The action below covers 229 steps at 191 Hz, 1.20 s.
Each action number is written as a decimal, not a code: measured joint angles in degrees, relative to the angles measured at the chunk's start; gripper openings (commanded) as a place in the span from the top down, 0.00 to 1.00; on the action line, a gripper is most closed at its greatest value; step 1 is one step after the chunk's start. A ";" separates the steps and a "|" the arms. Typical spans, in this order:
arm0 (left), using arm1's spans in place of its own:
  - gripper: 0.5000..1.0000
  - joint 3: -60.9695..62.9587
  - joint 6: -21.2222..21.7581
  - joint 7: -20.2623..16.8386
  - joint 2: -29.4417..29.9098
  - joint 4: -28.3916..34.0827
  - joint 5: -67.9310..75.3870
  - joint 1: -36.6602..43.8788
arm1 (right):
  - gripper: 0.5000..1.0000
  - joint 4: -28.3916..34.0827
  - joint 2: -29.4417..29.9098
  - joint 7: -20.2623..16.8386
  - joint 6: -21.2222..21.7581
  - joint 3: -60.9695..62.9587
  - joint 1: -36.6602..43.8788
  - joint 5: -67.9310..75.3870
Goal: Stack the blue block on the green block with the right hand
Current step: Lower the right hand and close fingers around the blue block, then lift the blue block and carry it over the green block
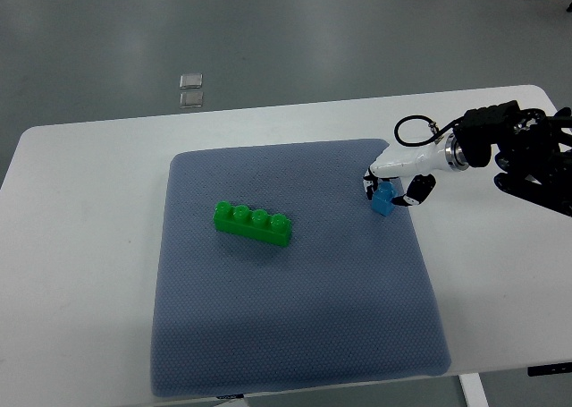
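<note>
Top view of a white table (pixel 89 156) carrying a grey-blue mat (pixel 295 335), described from left to right. The table's left edge and far corners are in view; most of its near edge shows just above the bottom of the picture, and the mat's near edge lies almost at that limit. On the grey floor beyond the table's far edge lie two small pale squares (pixel 191 89), too small to identify.

On the left-centre part of the mat lies the green block (pixel 252 224), a long brick with four round studs on top, set slightly askew so that its right end sits nearer the mat's near edge. It lies flat and nothing touches it.

Near the mat's right edge, toward the far right corner, is the blue block (pixel 383 201), a small brick well apart from the green one. Only its lower and front faces show clearly; its top is partly covered by the hand above it.

The right hand (pixel 393 176) reaches in from the right edge over the table's far right part. Its white palm shell sits above the blue block, and dark-tipped fingers (pixel 418 190) curl down on either side of the block, closed around it. Whether the block rests on the mat or is raised just off it cannot be told. Behind the wrist, a black cable loop and dark arm housing run off the picture's right edge.
</note>
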 measured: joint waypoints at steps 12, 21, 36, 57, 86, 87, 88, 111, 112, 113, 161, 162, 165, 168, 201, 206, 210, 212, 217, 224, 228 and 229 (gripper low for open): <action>0.00 0.00 0.00 0.00 0.00 0.00 0.00 0.00 | 0.83 0.00 0.00 0.02 0.00 0.00 0.01 0.00; 0.00 0.00 0.00 0.00 0.00 0.00 0.00 0.00 | 0.83 0.04 0.00 0.03 0.01 0.00 0.06 0.00; 0.00 0.00 0.00 0.00 0.00 0.00 0.00 0.00 | 0.83 0.14 0.00 0.05 0.06 0.01 0.23 0.00; 0.00 0.00 0.00 0.00 0.00 0.00 0.00 0.00 | 0.83 0.55 0.25 0.05 0.08 0.07 0.71 0.01; 0.00 0.00 0.00 0.00 0.00 0.00 0.00 0.01 | 0.83 1.00 0.63 -0.01 0.09 0.16 2.64 0.10; 0.00 0.00 0.00 0.00 0.00 0.00 0.00 0.01 | 0.83 1.03 0.65 -0.01 0.09 0.16 2.73 0.10; 0.00 0.00 0.00 0.00 0.00 0.00 0.00 0.00 | 0.83 1.07 0.68 -0.01 0.09 0.17 2.83 0.10; 0.00 0.00 0.00 0.00 0.00 0.00 0.00 -0.01 | 0.83 2.35 1.45 -0.01 -0.06 0.34 5.39 0.18; 0.00 0.00 0.00 0.00 0.00 0.00 0.00 -0.01 | 0.83 2.42 1.47 -0.01 -0.06 0.34 5.51 0.18; 0.00 0.00 0.00 0.00 0.00 0.00 0.00 -0.01 | 0.82 2.49 1.49 0.00 -0.07 0.35 5.63 0.19; 0.00 0.00 0.00 0.00 0.00 0.00 0.00 0.01 | 0.82 5.94 5.01 0.35 -0.25 0.66 11.13 0.84; 0.00 0.00 0.00 0.00 0.00 0.00 0.00 0.01 | 0.82 6.01 5.10 0.36 -0.25 0.67 11.21 0.85; 0.00 0.00 0.00 0.00 0.00 0.00 0.00 0.00 | 0.82 6.18 5.37 0.40 -0.26 0.69 11.43 0.88; 0.00 0.00 0.00 0.00 0.00 0.00 0.00 0.00 | 0.82 6.34 5.66 0.43 -0.26 0.70 11.62 0.90; 0.00 0.00 0.00 0.00 0.00 -0.01 0.00 0.00 | 0.82 6.99 9.64 0.44 -0.15 0.71 12.14 1.06; 0.00 0.00 0.00 0.00 0.00 -0.01 0.00 0.00 | 0.82 6.98 10.33 0.36 -0.12 0.71 12.13 1.09; 0.00 0.00 0.00 0.00 0.00 -0.01 0.00 0.00 | 0.82 6.96 10.79 0.30 -0.11 0.71 12.12 1.11; 0.00 0.00 0.00 0.00 0.00 -0.01 0.00 0.00 | 0.82 6.94 11.01 0.29 -0.11 0.71 12.10 1.12; 0.00 0.00 0.00 0.00 0.00 -0.01 0.00 0.00 | 0.82 6.84 11.53 0.22 -0.10 0.71 12.00 1.13; 0.00 0.00 0.00 0.00 0.00 -0.01 0.00 0.00 | 0.82 6.62 12.19 0.15 -0.10 0.71 11.85 1.13; 0.00 0.00 0.00 0.00 0.00 -0.01 0.00 0.01 | 0.82 6.52 12.55 0.14 -0.09 0.71 11.78 1.13; 0.00 0.00 0.00 0.00 0.00 -0.01 0.00 0.01 | 0.82 6.49 12.63 0.14 -0.09 0.71 11.77 1.13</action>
